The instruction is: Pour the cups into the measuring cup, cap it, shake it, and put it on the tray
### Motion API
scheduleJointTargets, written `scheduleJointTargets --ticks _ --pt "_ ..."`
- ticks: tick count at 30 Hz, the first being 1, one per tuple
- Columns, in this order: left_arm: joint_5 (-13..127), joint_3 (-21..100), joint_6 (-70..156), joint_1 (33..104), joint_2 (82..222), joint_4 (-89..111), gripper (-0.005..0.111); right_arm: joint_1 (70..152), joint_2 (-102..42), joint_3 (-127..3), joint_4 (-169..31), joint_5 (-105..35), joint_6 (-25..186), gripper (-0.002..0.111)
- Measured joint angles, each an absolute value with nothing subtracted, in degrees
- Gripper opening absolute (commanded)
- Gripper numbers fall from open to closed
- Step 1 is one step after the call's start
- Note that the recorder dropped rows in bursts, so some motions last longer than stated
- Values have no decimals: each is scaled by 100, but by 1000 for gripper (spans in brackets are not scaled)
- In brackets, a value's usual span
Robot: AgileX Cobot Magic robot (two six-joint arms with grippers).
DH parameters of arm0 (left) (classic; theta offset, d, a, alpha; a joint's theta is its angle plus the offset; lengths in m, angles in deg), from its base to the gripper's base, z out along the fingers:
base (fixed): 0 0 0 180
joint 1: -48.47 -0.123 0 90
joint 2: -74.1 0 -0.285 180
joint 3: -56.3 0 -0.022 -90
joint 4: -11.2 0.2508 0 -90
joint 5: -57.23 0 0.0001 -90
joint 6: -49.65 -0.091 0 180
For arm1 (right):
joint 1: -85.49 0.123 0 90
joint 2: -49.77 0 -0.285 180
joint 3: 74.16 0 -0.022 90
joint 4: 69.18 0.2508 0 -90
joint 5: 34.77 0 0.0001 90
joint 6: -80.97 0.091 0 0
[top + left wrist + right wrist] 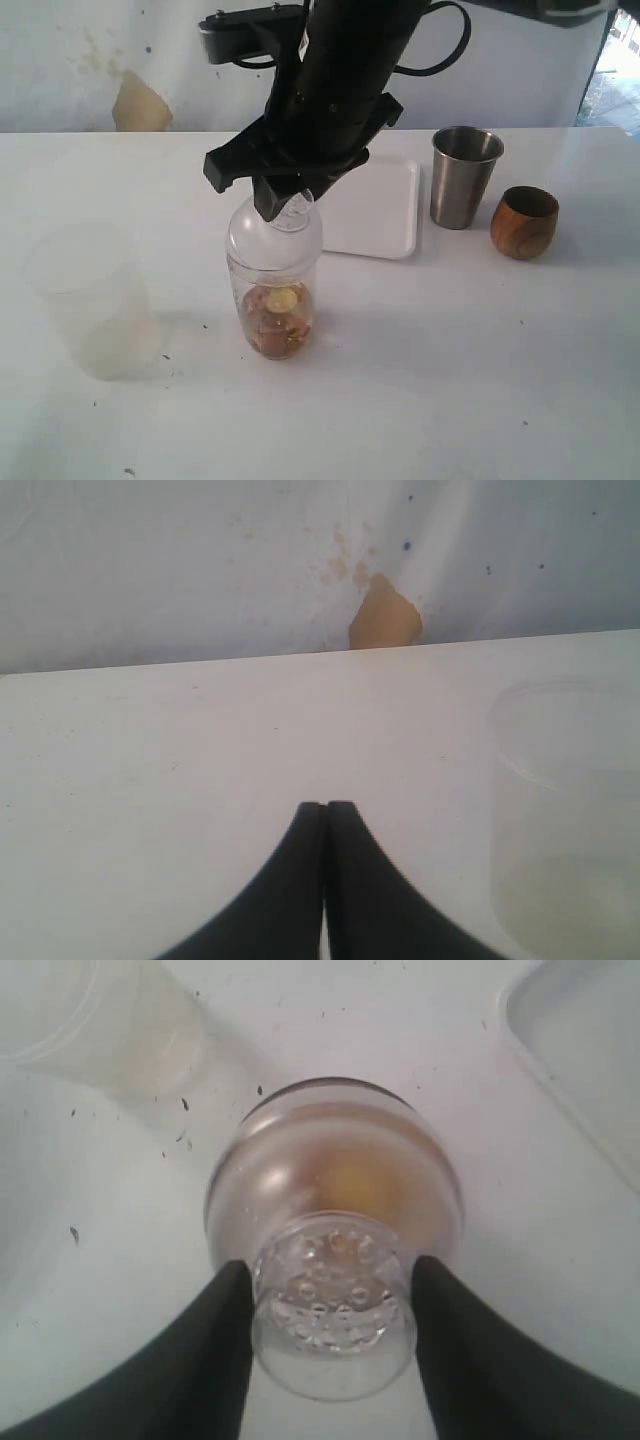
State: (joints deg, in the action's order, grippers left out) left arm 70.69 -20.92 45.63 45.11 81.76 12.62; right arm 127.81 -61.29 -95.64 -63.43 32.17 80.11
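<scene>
White table point(450, 380) meets stained wall point(60, 70); right tool point(332, 1268) clamps cap point(330, 1175), left tool point(325, 810) closed.

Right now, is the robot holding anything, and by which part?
The right gripper grips the cap by its short round neck, with the cap sitting on the measuring cup. The left gripper is shut on nothing.
</scene>
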Motion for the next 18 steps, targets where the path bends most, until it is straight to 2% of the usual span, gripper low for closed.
scheduleJointTargets --ticks 8,18 --pt "7069 -2092 4563 4511 8176 1262 0 12781 -6142 -9564 -6343 3217 7923 58" --pt "7069 -2092 4563 4511 8176 1262 0 12781 -6182 -9564 -6394 3213 7853 58"
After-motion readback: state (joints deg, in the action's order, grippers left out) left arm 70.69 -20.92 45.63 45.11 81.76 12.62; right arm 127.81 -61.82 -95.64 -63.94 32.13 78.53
